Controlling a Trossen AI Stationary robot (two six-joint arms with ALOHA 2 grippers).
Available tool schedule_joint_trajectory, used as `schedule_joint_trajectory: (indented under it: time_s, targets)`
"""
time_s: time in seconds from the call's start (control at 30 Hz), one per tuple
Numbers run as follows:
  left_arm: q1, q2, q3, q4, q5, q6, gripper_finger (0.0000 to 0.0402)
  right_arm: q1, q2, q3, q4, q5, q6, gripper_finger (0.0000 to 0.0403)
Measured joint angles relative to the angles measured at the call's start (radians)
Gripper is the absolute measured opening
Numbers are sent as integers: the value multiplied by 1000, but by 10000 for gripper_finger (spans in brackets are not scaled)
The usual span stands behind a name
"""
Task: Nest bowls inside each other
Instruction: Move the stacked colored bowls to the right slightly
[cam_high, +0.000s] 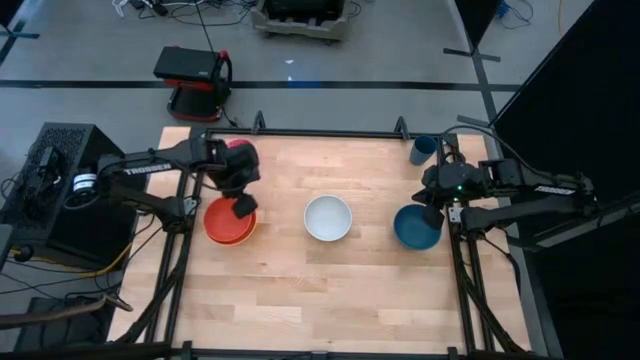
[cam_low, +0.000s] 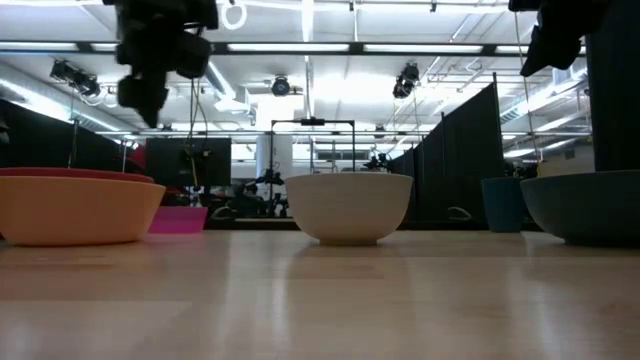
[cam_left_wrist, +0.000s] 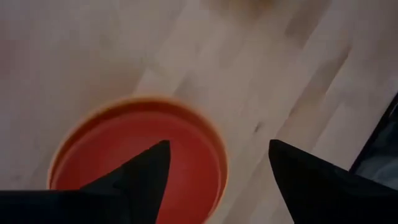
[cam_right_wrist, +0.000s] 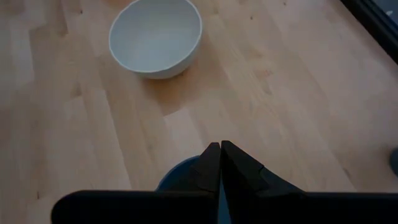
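Observation:
A red bowl (cam_left_wrist: 137, 155) sits nested in an orange bowl (cam_low: 75, 212) at the table's left. My left gripper (cam_left_wrist: 217, 168) hangs open well above their right rim (cam_high: 243, 207), touching nothing. A pale white bowl (cam_high: 328, 217) stands on its base at the table's middle. A teal-blue bowl (cam_high: 415, 228) stands at the right. My right gripper (cam_right_wrist: 219, 155) is shut and hangs above that bowl's far rim (cam_high: 437, 212), clear of it. A pink bowl (cam_low: 178, 220) rests on the table behind the orange one, mostly hidden under my left arm in the high view.
A small dark blue cup (cam_high: 423, 150) stands upright at the far right corner, behind my right gripper. Bare wood lies along the near half of the table (cam_high: 320, 300). A dark metal frame (cam_high: 330, 132) runs along the table's edges.

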Motion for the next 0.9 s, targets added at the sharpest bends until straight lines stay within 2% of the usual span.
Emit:
schedule_joint_trajectory:
  time_s: [0.43, 0.73, 0.9]
  targets:
    - [-96, 0, -30, -169, 4, -86, 274, 0, -2, 0, 1, 19, -5, 0]
    - [-209, 1, -109, 7, 4, -204, 274, 0, -4, 0, 1, 19, -25, 0]
    - [-242, 44, -124, 28, -15, -214, 275, 0, -6, 0, 2, 21, -25, 0]
